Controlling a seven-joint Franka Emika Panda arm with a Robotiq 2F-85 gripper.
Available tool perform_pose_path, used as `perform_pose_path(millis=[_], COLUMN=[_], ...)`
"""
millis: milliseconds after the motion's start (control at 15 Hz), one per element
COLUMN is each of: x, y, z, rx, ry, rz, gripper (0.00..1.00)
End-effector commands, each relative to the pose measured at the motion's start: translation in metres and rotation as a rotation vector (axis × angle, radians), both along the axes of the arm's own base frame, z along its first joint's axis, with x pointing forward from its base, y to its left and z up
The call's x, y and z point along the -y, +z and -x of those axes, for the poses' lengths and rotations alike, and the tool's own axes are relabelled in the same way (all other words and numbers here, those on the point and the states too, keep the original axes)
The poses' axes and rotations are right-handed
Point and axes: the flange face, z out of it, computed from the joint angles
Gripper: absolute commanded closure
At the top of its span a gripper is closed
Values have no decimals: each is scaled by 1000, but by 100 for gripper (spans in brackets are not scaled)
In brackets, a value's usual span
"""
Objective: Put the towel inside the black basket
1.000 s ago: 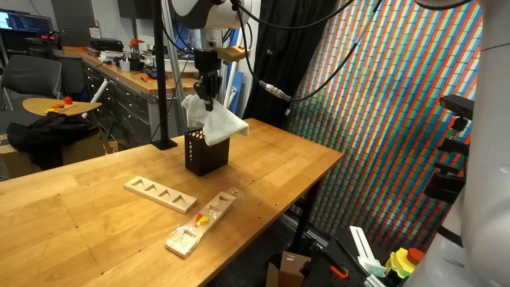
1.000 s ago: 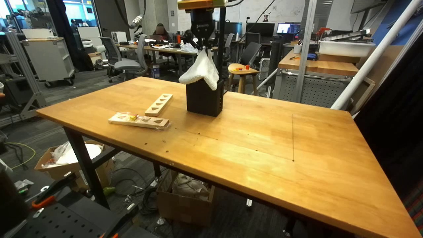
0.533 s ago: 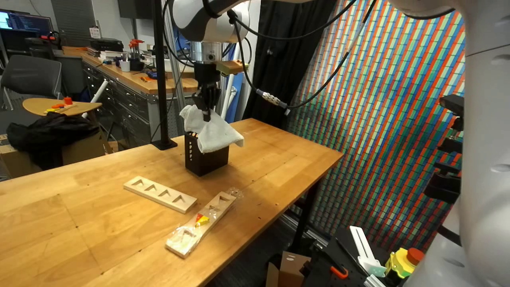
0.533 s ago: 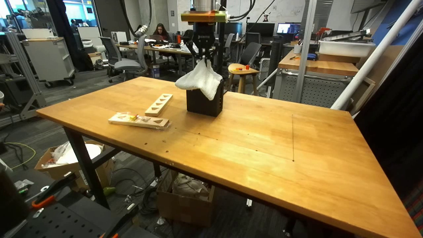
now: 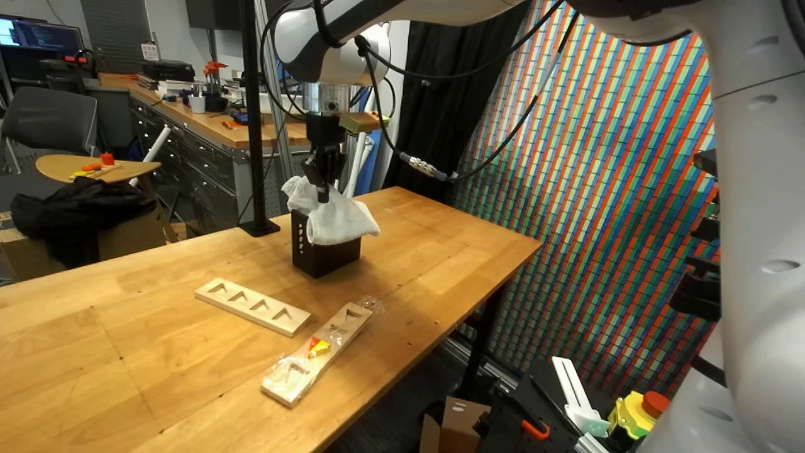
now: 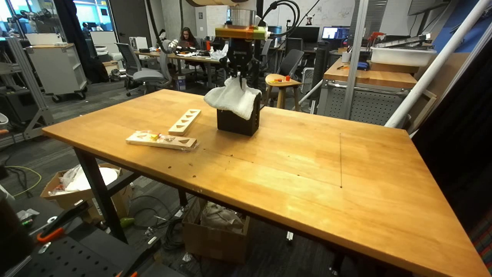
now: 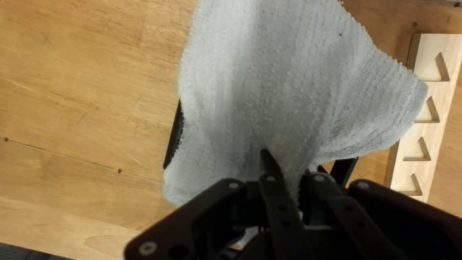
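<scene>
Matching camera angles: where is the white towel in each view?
In an exterior view: white towel, just left of centre, over the black basket.
In an exterior view: white towel, slightly above centre.
In the wrist view: white towel, filling the upper middle.
Shared landmark: the unwrapped wooden board with four triangular recesses, in all three.

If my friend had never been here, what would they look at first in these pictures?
Probably the colourful striped backdrop, right of the table in an exterior view. Next, the white towel, held by the pincer and hanging over the black basket. Then maybe the red button on a yellow box, low on the right in an exterior view.
</scene>
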Motion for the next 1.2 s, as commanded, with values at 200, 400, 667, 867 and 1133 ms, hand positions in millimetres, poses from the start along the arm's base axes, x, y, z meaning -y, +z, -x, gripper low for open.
perform_pose_path(millis=[200, 400, 667, 867, 1133], x=[13, 18, 24, 28, 28], y=[-21, -37, -50, -55, -65], z=[-12, -13, -15, -19, -23], rx=[-2, -27, -53, -65, -94], ry=[13, 21, 40, 55, 79], rz=[-56, -89, -125, -147, -168], gripper=[97, 97, 97, 97, 97])
